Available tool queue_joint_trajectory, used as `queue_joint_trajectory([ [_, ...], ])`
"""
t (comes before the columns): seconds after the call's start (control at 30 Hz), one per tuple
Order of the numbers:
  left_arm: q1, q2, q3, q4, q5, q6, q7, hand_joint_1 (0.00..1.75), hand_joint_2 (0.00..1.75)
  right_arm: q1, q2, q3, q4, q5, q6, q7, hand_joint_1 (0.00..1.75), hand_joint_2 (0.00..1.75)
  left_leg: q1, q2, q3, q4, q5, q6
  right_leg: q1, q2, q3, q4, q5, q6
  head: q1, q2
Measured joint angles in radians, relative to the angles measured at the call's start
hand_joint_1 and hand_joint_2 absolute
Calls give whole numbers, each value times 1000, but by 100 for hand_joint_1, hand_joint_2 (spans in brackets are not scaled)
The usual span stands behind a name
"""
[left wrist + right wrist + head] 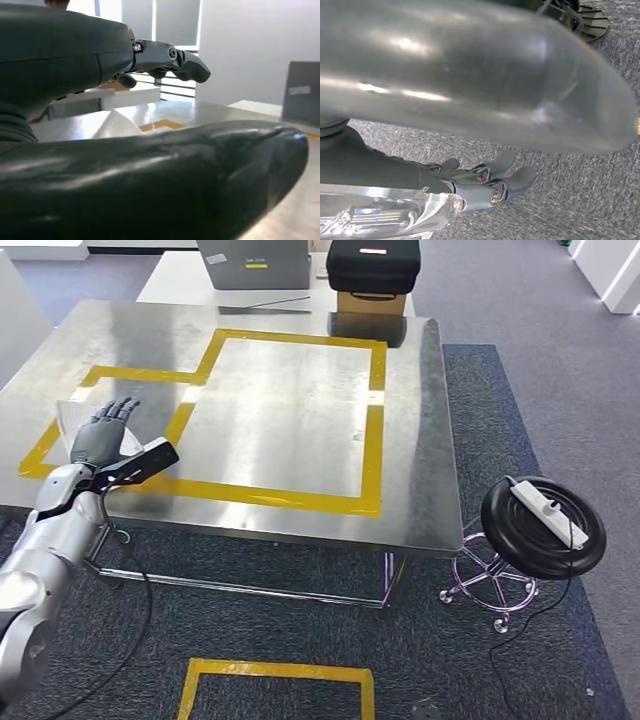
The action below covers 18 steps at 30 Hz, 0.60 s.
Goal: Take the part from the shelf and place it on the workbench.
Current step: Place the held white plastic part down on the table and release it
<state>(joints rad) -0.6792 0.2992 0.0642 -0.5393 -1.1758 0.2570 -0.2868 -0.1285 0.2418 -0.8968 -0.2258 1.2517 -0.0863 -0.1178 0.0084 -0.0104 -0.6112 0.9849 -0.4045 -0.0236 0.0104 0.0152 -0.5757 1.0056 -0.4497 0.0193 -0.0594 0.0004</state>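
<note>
Left robot hand still at the bagged part on the table

I see the left robot hand (106, 435) with its fingers spread and the clear plastic-bagged part (66, 420) between them and the thumb, tilted up on the shiny steel table (287, 420) inside the smaller yellow tape outline (98, 375) at its left end. The right robot hand (478, 182) hangs over grey carpet with crinkled clear plastic (376, 215) against it; I cannot tell whether it grips that. Beyond the table, a closed black case (373, 265) sits on a cardboard box (370, 302).
</note>
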Motion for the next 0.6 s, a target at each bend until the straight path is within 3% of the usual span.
queue_joint_trajectory([
  [0.27, 125, -107, 50, -318, 172, -147, -98, 0, 0, 7, 0, 0, 0, -3, -6, -1, 0, 0, 0, 0, 0, 0, 0, 0, 0, 0, 0, 0, 0, 0, 0, 0],
  [0.47, 222, -128, 27, -527, 281, -237, -157, 0, 0, 7, 0, 0, 0, -6, -8, -7, 0, 0, 0, 0, 0, 0, 0, 0, 0, 0, 0, 0, 0, 0, 0, 0],
  [0.6, 330, -129, -14, -681, 369, -262, -203, 0, 0, 9, 0, -3, 0, -17, -12, -15, 0, 0, 0, 0, 0, 0, -2, -1, 0, 0, 0, 0, -1, 0, 0, 0],
])
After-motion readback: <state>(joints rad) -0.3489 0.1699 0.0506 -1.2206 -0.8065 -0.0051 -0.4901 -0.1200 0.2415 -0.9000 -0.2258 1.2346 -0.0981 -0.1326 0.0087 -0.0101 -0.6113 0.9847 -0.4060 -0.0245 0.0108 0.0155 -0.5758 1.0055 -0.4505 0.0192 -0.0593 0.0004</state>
